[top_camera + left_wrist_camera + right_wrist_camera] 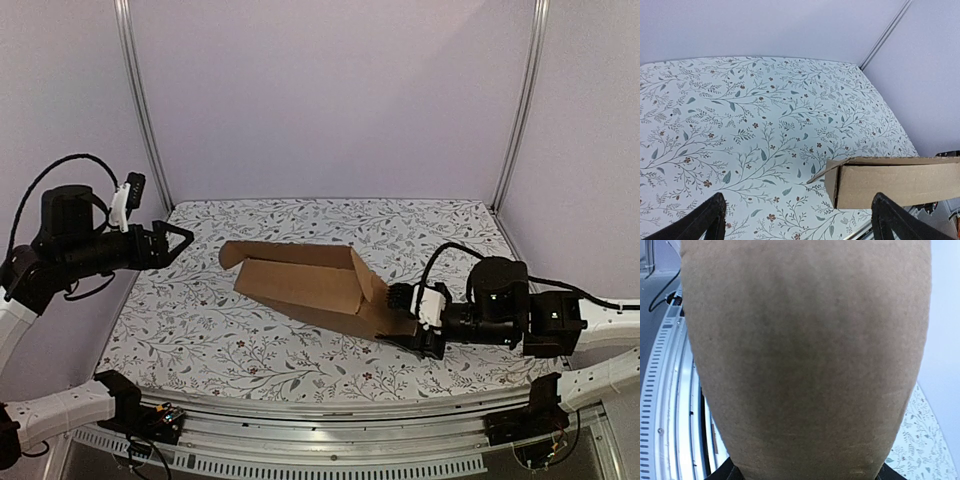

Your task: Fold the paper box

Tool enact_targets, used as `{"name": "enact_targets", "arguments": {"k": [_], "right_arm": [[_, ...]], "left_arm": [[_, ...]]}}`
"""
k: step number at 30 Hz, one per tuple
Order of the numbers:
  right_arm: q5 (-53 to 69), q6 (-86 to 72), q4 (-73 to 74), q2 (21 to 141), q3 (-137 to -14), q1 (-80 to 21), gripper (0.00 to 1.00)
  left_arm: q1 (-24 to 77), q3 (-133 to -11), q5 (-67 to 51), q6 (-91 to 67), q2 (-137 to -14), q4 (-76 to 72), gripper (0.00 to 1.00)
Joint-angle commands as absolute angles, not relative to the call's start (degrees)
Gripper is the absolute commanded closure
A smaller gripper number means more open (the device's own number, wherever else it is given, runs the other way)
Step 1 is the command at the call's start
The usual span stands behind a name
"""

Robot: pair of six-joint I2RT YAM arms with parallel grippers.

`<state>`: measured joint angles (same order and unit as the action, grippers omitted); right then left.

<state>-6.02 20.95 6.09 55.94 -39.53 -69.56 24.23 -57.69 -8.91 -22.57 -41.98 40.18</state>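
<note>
Brown corrugated cardboard is mostly what my right wrist camera gets right now, lol. The paper box [805,355] fills the middle of that view and runs right down between the hand's fingers [720,475]. From above, my right hand [402,320] looks clamped on one end of the box. The rest stretches away from that hand across the middle of the table [200,340], half folded, with a loose flap [232,252] poking out at the end farthest from the grip. My left hand [183,243] is wide open with nothing in it, hovering above the table well apart from the box. In its wrist view the flap end sits ahead of it, off toward the finger [892,217] on the right side. What worries me is that I'm only holding one end, so the long free part can swing or sag around that grip if I move fast. The half-made folds could also spring back open. Squeeze harder to stop that and I'd probably dent the corrugation instead. And if my left hand comes in flat against that floppy flap, I reckon it shoves the whole box sideways rather than creasing it. With my right camera blocked, I wouldn't spot a slip from that side either.
</note>
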Motion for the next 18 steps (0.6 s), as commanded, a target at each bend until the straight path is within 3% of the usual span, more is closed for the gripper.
{"name": "enact_targets", "arguments": {"k": [1,14,18], "right_arm": [[13.84,8.94,0.99,54.47,-37.48,-63.98,0.8],[25.75,-2.34,-5.89,48.57,-30.68,-55.6,0.8],[24.92,-3.48,-5.71,46.5,-29.62,-55.23,0.8]], "left_arm": [[23.71,-53.73,-17.57,-20.06,-43.24,40.26,0.0],[23.65,-51.46,-35.38,-16.95,-47.21,40.46,0.01],[23.7,-51.67,-37.5,-17.47,-47.33,39.9,0.08]]}}
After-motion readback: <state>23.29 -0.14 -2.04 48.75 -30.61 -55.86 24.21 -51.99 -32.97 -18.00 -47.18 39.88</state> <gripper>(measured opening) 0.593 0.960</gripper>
